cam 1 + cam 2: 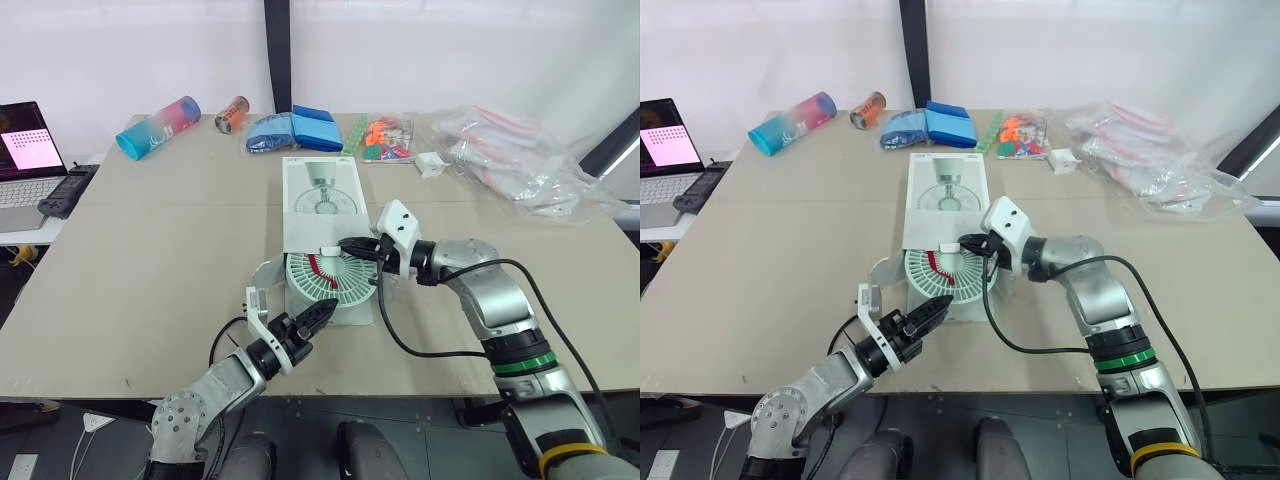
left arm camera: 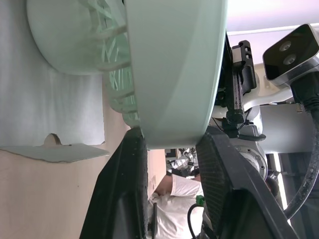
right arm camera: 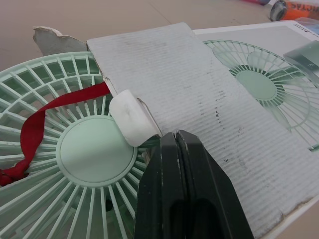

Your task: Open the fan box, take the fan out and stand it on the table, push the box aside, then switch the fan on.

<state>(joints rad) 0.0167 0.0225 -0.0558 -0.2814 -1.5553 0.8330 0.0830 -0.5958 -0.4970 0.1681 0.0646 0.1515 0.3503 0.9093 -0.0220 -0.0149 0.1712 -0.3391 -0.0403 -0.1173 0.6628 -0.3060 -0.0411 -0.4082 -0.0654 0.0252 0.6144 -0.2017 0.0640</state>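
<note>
On the beige bench (image 1: 150,250), left claw (image 1: 318,313) opens at the pale-green plastic fan (image 1: 325,282), right claw (image 1: 347,243) clenched; white cardboard flap (image 3: 199,84) may snag it.

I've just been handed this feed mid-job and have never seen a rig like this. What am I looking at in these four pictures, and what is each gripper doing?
This is a humanoid robot with two arms, each ending in a black two-fingered gripper. The two wide pictures come from its head camera, looking down over a table. The two close-ups come from cameras on its wrists. On the table lies the opened fan box, with the green fan lying flat inside. The left gripper is partly open at the fan's near rim. The right gripper is shut, at the box flap by the fan's far edge. A can and plastic bags lie along the far edge.
</note>
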